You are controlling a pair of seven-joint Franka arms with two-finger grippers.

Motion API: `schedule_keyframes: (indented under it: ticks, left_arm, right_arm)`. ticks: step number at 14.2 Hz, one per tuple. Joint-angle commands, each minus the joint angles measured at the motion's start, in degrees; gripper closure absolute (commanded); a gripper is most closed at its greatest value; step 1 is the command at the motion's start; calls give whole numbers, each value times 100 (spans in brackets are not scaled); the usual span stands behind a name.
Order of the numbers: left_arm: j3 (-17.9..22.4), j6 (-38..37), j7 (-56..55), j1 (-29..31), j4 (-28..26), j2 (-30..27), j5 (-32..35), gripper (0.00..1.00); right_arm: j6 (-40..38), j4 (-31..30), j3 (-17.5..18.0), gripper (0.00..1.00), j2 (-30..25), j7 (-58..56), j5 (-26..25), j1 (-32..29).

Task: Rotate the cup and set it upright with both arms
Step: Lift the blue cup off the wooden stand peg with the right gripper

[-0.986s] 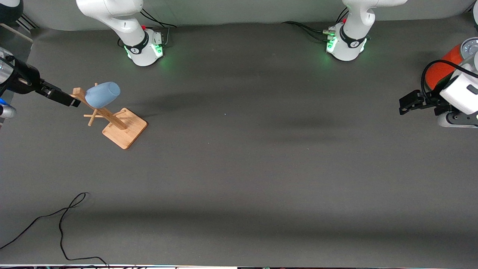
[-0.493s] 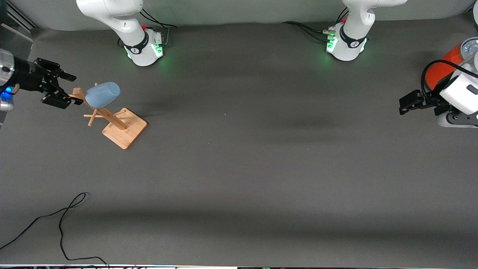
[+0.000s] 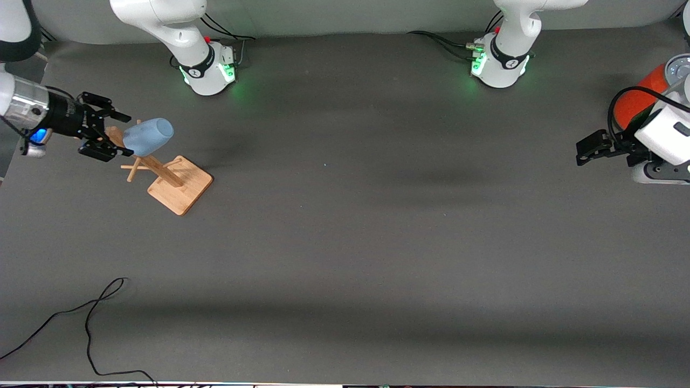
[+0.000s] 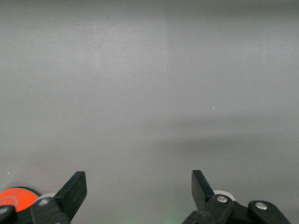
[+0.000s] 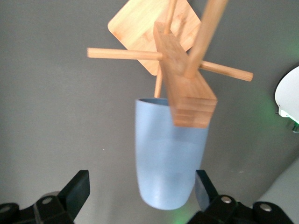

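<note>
Hanging on the wooden rack (image 3: 167, 175), the matte blue cup (image 3: 147, 136) faces the spread right gripper (image 3: 110, 134).

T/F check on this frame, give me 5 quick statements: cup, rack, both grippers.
1. The cup hangs on a peg of the wooden rack. True.
2. The right gripper is shut on the cup. False: its fingers are spread open, just short of the cup's closed end, touching nothing.
3. The cup stands upright on the table. False: it sits tilted on the rack, off the table surface.
4. The left gripper is open and holds nothing, waiting at the left arm's end of the table. True.
5. The rack lies toward the left arm's end of the table. False: it stands toward the right arm's end.
</note>
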Motion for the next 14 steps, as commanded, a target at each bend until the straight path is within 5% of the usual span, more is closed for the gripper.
schedule_keyframes:
  ticks: [1, 9, 14]
  left_arm:
    - [15, -31, 45, -27, 48, -17, 52, 0]
    - [24, -31, 45, -27, 48, -9, 52, 0]
    - [15, -31, 45, -27, 48, 0, 52, 0]
  right_arm:
    - [204, -419, 15, 0, -293, 173, 103, 30]
    - [811, -939, 24, 0, -249, 85, 121, 39]
    - [828, -922, 32, 33, -223, 85, 147, 135]
